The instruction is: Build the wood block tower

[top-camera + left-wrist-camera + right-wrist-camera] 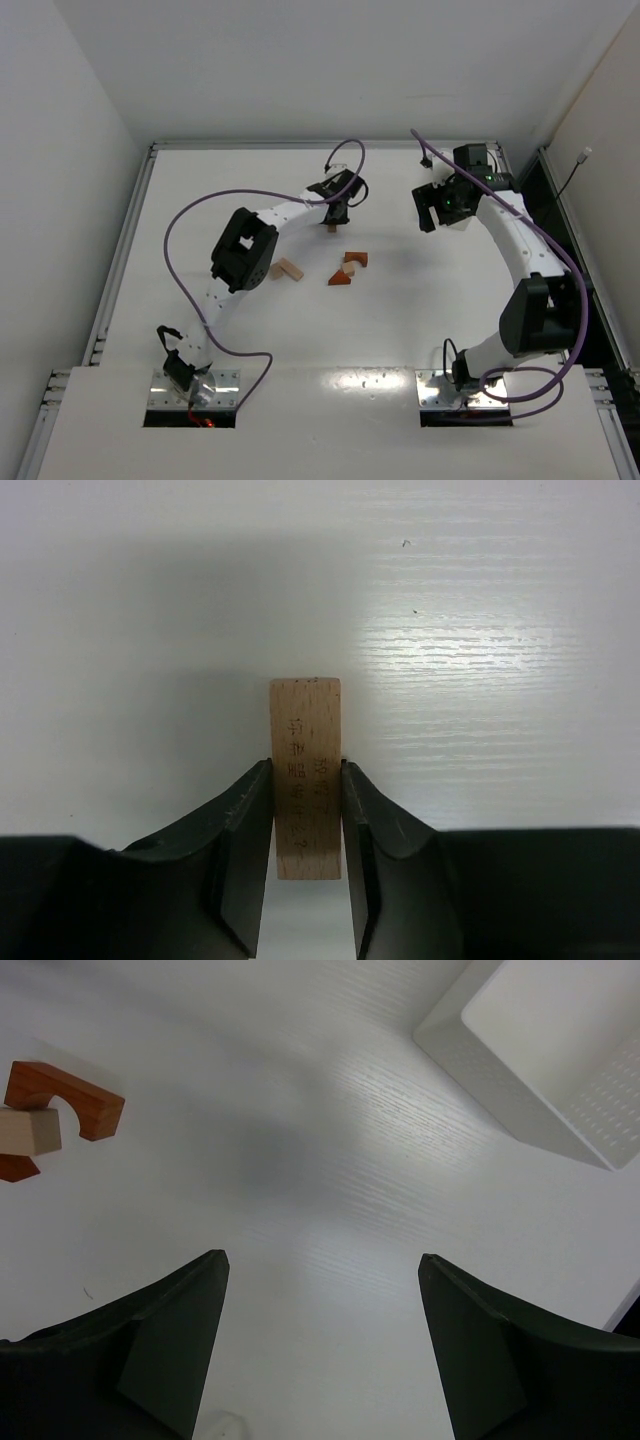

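Note:
My left gripper (333, 212) is shut on a light tan rectangular block (305, 770), gripping its long sides; the block rests on the table at the back middle (331, 228). No stacked tower shows. Loose blocks lie at mid-table: a tan rectangular block (288, 269), a reddish-brown arch (356, 258), a small tan block (351, 268) against it, and a reddish-brown wedge (340, 279). My right gripper (432, 212) is open and empty, above bare table to the right of these blocks. The arch (65, 1095) and the small tan block (30, 1130) also show in the right wrist view.
A white rectangular tray (480, 1070) stands at the upper right of the right wrist view. Purple cables loop over both arms. Raised rails edge the table (200, 330) at the left, back and right.

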You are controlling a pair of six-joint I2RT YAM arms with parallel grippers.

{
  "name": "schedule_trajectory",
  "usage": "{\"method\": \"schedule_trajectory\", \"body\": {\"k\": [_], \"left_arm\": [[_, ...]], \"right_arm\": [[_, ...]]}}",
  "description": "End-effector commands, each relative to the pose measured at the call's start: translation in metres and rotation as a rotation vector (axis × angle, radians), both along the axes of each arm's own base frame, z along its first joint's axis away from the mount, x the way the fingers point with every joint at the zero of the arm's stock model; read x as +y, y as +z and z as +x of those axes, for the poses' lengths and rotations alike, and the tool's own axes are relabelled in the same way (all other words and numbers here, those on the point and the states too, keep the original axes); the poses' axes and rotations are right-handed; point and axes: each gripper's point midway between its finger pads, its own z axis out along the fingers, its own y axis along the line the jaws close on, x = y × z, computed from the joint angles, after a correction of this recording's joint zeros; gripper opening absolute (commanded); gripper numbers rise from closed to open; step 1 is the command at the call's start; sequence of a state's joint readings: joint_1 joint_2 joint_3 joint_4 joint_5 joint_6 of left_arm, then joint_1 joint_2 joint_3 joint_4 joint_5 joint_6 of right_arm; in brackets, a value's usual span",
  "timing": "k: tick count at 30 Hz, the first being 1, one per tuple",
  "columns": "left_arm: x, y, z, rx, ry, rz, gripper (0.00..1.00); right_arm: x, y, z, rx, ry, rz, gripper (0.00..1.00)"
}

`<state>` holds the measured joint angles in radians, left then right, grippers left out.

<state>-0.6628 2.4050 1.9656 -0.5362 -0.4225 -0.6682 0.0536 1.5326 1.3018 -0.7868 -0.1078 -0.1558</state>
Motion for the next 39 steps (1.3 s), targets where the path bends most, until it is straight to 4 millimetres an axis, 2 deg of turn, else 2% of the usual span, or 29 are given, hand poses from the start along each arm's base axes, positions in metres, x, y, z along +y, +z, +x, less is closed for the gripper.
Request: {"method": "schedule_trajectory", "body": {"k": [1, 3, 4, 5, 7, 8, 11, 13, 14, 15, 16, 17, 18, 20, 21, 23, 25, 26, 28, 29, 33, 34, 35, 36, 37, 38, 39], "left_arm": [[0.018, -0.033, -0.015, 0.092, 0.023, 0.044, 0.29], [0.016, -0.029, -0.015, 0.091, 0.017, 0.031, 0.37], [0.016, -0.029, -0.015, 0.09, 0.017, 0.031, 0.49], [0.016, -0.031, -0.015, 0.09, 0.017, 0.031, 0.56], [0.017, -0.021, -0.015, 0.079, 0.009, 0.028, 0.64], [0.019, -0.025, -0.017, 0.087, 0.009, 0.035, 0.66], [0.018, -0.001, -0.015, 0.05, 0.013, 0.016, 0.66], [0.028, 0.007, -0.017, 0.022, 0.026, 0.04, 0.66], [0.029, 0.033, -0.014, -0.03, 0.035, 0.015, 0.66], [0.037, 0.032, -0.021, -0.029, 0.04, 0.026, 0.66], [0.037, 0.043, -0.021, -0.06, 0.034, 0.007, 0.66], [0.04, 0.052, -0.023, -0.076, 0.04, 0.004, 0.66], [0.047, 0.069, -0.032, -0.092, 0.032, 0.0, 0.66], [0.052, 0.092, -0.036, -0.13, 0.01, -0.008, 0.66], [0.059, 0.114, -0.042, -0.171, 0.008, -0.02, 0.66], [0.063, 0.142, -0.046, -0.231, -0.01, -0.042, 0.69], [0.068, 0.159, -0.055, -0.265, -0.058, -0.042, 0.74], [0.072, 0.187, -0.059, -0.314, -0.067, -0.061, 0.76], [0.08, 0.205, -0.063, -0.346, -0.095, -0.058, 0.8], [0.09, 0.22, -0.068, -0.369, -0.081, -0.071, 0.8], [0.134, 0.248, -0.073, -0.423, 0.002, -0.055, 0.81], [0.146, 0.249, -0.072, -0.419, 0.036, -0.059, 0.79], [0.171, 0.243, -0.067, -0.386, 0.09, -0.049, 0.76], [0.183, 0.244, -0.065, -0.38, 0.116, -0.064, 0.74], [0.193, 0.239, -0.062, -0.364, 0.125, -0.074, 0.74], [0.22, 0.234, -0.06, -0.343, 0.186, -0.052, 0.74], [0.233, 0.229, -0.06, -0.333, 0.217, -0.058, 0.74]], "right_arm": [[0.001, 0.012, 0.009, -0.051, -0.012, 0.023, 0.74], [0.001, 0.012, 0.012, -0.051, -0.012, 0.023, 0.74], [0.001, 0.012, 0.012, -0.051, -0.012, 0.023, 0.74], [0.001, 0.012, 0.012, -0.051, -0.012, 0.023, 0.74], [0.001, 0.012, 0.012, -0.051, -0.012, 0.023, 0.74], [0.001, 0.012, 0.012, -0.051, -0.012, 0.023, 0.74], [0.001, 0.016, 0.011, -0.062, -0.003, 0.017, 0.74], [0.0, 0.016, 0.009, -0.065, 0.004, 0.013, 0.74], [0.002, 0.016, 0.009, -0.065, 0.009, 0.02, 0.74], [0.004, 0.018, 0.006, -0.067, 0.04, 0.018, 0.75], [0.004, 0.014, 0.002, -0.049, 0.059, 0.016, 0.76], [0.01, 0.021, -0.002, -0.066, 0.1, 0.037, 0.77], [0.012, 0.021, -0.005, -0.071, 0.134, 0.036, 0.77], [0.018, 0.028, -0.01, -0.113, 0.165, 0.047, 0.77], [0.024, 0.031, -0.012, -0.134, 0.197, 0.052, 0.77], [0.035, 0.036, -0.016, -0.17, 0.246, 0.082, 0.78], [0.041, 0.035, -0.019, -0.176, 0.283, 0.083, 0.8], [0.047, 0.035, -0.02, -0.176, 0.3, 0.085, 0.8], [0.058, 0.026, -0.021, -0.137, 0.334, 0.12, 0.81], [0.063, 0.028, -0.02, -0.135, 0.357, 0.116, 0.81], [0.09, 0.034, -0.01, -0.168, 0.428, 0.109, 0.81], [0.104, 0.031, -0.014, -0.155, 0.467, 0.112, 0.78], [0.115, 0.033, -0.009, -0.163, 0.49, 0.114, 0.76], [0.123, 0.03, -0.009, -0.157, 0.509, 0.107, 0.75], [0.143, 0.035, -0.009, -0.176, 0.561, 0.113, 0.75], [0.155, 0.035, -0.01, -0.177, 0.601, 0.109, 0.75], [0.167, 0.029, -0.01, -0.165, 0.636, 0.098, 0.75]]}}
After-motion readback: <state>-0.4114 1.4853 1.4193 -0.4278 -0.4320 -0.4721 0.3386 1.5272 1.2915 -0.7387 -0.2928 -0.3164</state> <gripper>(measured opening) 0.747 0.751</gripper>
